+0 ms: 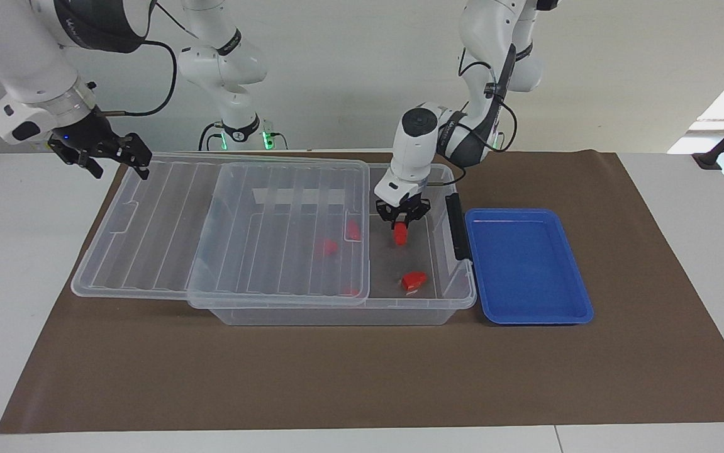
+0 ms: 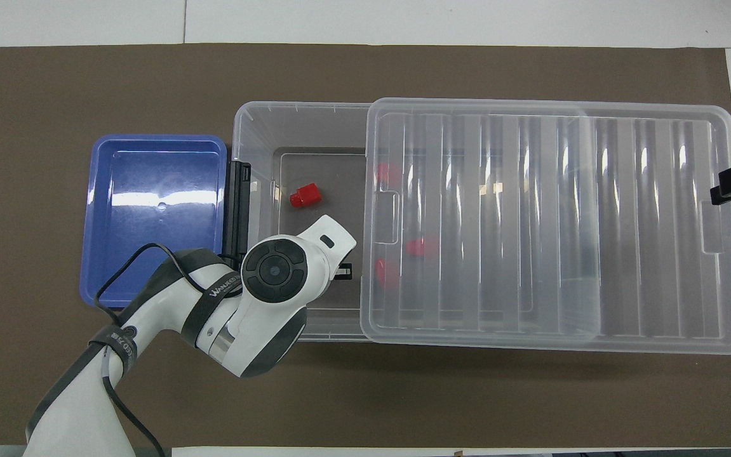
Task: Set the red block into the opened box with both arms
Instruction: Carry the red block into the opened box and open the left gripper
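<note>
From my console, the only way into the box (image 1: 456, 296) is the uncovered strip at the left arm's end, between the edge of the lid (image 1: 286, 189) and the short wall with the black latch (image 1: 456, 226). My left gripper (image 1: 402, 221) fills the part of that strip nearer the robots, clamped on the red block (image 1: 400, 234). A red wedge-like piece (image 1: 413, 280) lies on the floor farther out. The lid covers everything else. The blue tray (image 1: 579, 302) sits just beside the latch. My right gripper (image 1: 102, 154) hangs by the lid's corner at the right arm's end.
</note>
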You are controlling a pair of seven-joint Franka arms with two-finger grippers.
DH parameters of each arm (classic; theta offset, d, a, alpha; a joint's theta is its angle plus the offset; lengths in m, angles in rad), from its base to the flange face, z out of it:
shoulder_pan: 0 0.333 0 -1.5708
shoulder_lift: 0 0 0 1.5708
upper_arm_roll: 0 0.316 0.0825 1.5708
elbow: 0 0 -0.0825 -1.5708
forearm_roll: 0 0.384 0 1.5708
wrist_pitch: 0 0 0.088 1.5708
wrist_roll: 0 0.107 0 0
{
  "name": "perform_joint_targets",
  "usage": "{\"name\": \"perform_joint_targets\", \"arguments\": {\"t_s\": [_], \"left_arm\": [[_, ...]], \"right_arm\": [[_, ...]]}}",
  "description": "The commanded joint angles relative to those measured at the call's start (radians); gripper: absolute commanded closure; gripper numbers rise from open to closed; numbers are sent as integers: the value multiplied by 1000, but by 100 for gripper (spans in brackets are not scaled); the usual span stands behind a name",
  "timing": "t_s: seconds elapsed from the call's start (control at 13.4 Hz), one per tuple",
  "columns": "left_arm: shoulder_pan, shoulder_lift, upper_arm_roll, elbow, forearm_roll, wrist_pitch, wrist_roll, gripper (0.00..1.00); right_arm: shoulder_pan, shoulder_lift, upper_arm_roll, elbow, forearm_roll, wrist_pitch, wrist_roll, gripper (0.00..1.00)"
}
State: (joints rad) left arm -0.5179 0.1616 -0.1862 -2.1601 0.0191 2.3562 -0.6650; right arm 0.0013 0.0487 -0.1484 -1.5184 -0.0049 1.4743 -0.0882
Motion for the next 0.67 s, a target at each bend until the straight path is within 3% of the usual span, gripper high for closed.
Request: {"name": "perform_joint_targets", "arguments": {"t_s": [0.0,0.07,0.15,0.22,0.45,0.6], "left_arm": [[-11,-2,13,-26,-5,35,-11,100],[-11,-2,13,-26,-5,29,-14,51],[-13,-2,13,-23,-5,26,-18,1],[-11,-5,13,-18,-5,26,-18,0],[-2,-48,14,0,-5,-4,-18,0],[-1,-100,19,37,-5,-92,-15,0]], "right_arm": [[-12,-9,-34,-11,-9,17,-68,64],[-15,-12,-52,-19,-9,18,-85,82],[-20,-10,-66,-23,-9,18,-111,94],[-24,-12,-88,-32,-10,30,-146,100],[-26,-15,-146,-97,-9,108,-205,100],[-27,-13,-174,-120,-9,133,-229,100]]}}
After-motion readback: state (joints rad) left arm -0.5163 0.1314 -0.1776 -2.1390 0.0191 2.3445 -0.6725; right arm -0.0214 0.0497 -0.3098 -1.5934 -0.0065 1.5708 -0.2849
